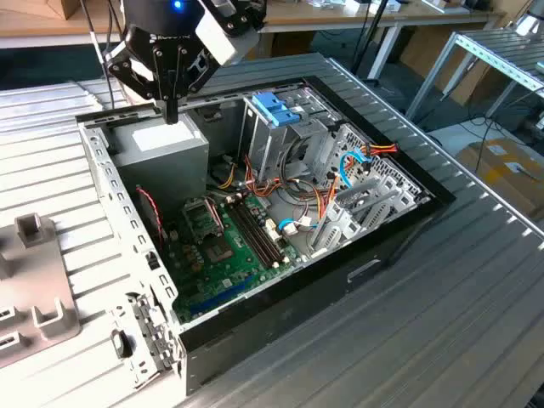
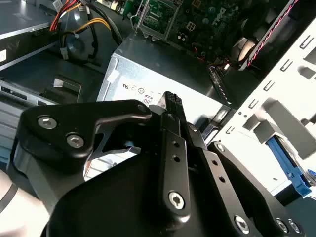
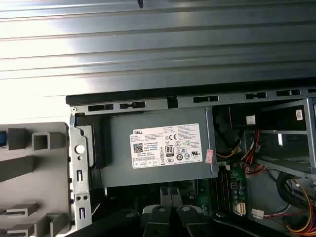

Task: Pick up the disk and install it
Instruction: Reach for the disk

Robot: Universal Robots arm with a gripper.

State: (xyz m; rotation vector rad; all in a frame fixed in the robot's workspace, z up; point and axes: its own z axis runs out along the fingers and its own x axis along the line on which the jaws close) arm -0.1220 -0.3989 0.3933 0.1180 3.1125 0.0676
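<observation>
Above the power supply [image 1: 161,153], at the case's corner nearest the bench's far edge on the exterior view's left, the gripper [image 1: 172,112] hangs pointing down. Its fingers are closed against each other and hold nothing. In the second wrist view the gripper [image 2: 170,100] shows large and black, its closed fingers over the supply's white label [image 2: 143,94]. Whether the tips touch the label cannot be told.

The case [image 1: 280,299] lies open-side-up on the ribbed bench [image 1: 442,331]. Inside it:
- The power supply, a grey box, sits in the corner under the gripper, with its label facing up.
- The motherboard [image 1: 225,251], green, lies on the case floor just beside the supply.
- The cage [image 1: 259,144], bare metal, stands upright near the far wall, with a blue latch [image 1: 276,108] on top.
- Cables [image 1: 327,202], orange, yellow and blue, run loose between the cage and the case's end on the exterior view's right.

A grey fixture [image 1: 34,285] with raised blocks rests on the bench outside the case, on the exterior view's left.

The disk's position is not confirmed. In the second wrist view a blue strip [image 2: 289,168] lies beyond the case's white perforated wall [image 2: 276,96], on the fixture side. Whether that strip is the disk's rail cannot be told.
</observation>
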